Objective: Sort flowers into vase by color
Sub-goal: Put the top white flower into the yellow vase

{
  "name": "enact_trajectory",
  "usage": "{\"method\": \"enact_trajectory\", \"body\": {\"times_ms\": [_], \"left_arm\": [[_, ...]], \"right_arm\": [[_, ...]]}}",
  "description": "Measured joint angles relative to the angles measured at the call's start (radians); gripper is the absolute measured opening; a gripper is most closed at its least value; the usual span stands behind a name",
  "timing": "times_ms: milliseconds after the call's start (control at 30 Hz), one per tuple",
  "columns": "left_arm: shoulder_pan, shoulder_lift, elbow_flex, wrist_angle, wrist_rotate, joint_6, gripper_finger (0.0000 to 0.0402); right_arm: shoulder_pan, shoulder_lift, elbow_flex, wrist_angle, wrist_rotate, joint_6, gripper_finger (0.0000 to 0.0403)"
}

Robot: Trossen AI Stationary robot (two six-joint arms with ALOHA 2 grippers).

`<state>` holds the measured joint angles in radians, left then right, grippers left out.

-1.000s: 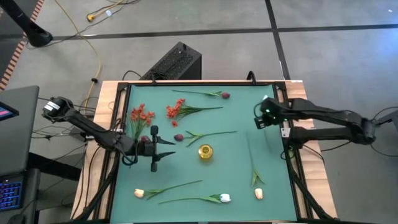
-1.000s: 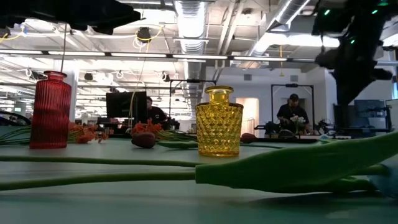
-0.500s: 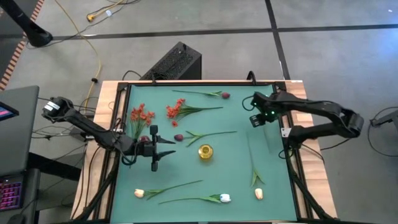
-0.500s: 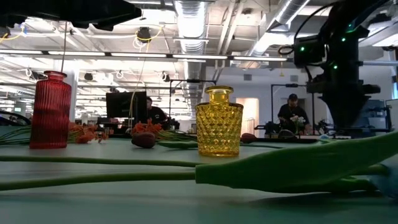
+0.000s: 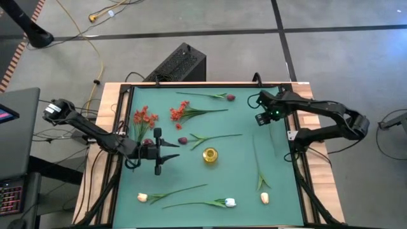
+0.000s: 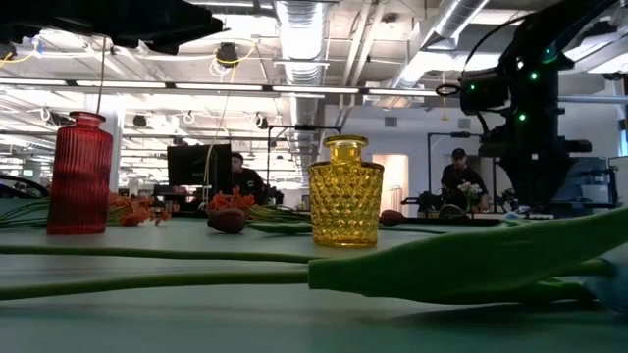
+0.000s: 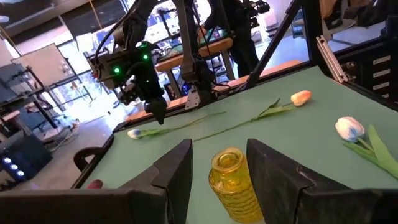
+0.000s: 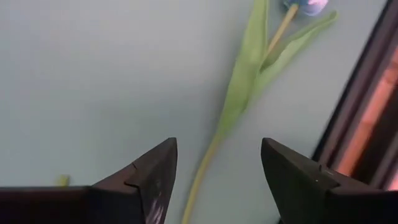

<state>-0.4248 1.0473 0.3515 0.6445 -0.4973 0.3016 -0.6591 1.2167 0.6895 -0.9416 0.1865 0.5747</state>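
Flowers lie spread on the green mat: red-orange clusters, maroon buds, and a white tulip and a peach one near the front. A yellow vase stands mid-table and a red vase toward the left. My right gripper points down, open, over the stem of a white flower at the far right; its fingers stand on either side of the stem, above it. My left gripper stays level and open, facing the yellow vase, apart from it.
A raised dark frame borders the mat on all sides; its right rail shows beside the white flower. A black box stands on the floor behind the table. People and benches show in the room beyond.
My right gripper has come down and swung a little toward the table's left, tipping more steeply downward, and now hangs over the white flower's stem. The flowers, vases and left arm have kept still.
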Motion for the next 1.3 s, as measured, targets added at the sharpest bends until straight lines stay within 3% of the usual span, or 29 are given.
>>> {"method": "enact_trajectory", "body": {"times_ms": [233, 667, 800, 1067, 1300], "left_arm": [[0.000, 0.000, 0.000, -0.010, 0.000, -0.025, 0.0142], [0.000, 0.000, 0.000, -0.007, 0.000, -0.026, 0.0142], [0.000, 0.000, 0.000, -0.003, 0.000, -0.013, 0.0142], [0.000, 0.000, 0.000, -0.002, -0.007, -0.010, 0.0141], [0.000, 0.000, 0.000, -0.002, -0.008, -0.010, 0.0142]], "right_arm": [[-0.048, 0.001, -0.133, 0.151, -0.009, 0.008, 0.0259], [-0.060, -0.005, -0.234, 0.302, 0.026, 0.082, 0.0248], [-0.038, -0.004, -0.248, 0.339, 0.030, 0.083, 0.0205], [0.024, -0.026, -0.254, 0.450, 0.034, 0.050, 0.0025], [0.086, -0.123, -0.174, 0.586, -0.003, 0.053, 0.0038]]}}
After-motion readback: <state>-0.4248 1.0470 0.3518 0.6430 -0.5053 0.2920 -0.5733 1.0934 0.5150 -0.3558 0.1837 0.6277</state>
